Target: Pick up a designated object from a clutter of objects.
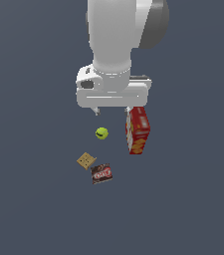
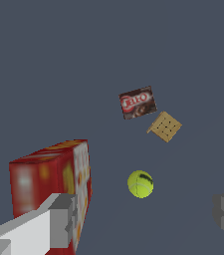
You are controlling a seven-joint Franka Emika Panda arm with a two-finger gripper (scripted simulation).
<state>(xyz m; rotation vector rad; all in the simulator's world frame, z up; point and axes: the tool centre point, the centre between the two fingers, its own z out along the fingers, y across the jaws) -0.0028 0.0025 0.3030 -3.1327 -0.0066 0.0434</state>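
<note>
The designated object, a small flat tan square block [image 1: 86, 160] [image 2: 164, 126] with dark dots, lies on the dark floor among the clutter of objects. Touching or nearly touching its corner is the dark brown packet [image 1: 102, 173] [image 2: 138, 102]. My gripper [image 1: 113, 110] [image 2: 144, 216] hangs open and empty, well short of the tan block. One finger [image 2: 58, 221] sits close to the tall red box [image 1: 138, 130] [image 2: 54, 184]. The yellow-green ball [image 1: 101, 133] [image 2: 140, 184] lies between the gripper and the block.
The floor [image 1: 193, 199] is a plain dark grey-blue surface around the four objects. The arm's white wrist body [image 1: 112, 89] fills the upper middle of the exterior view.
</note>
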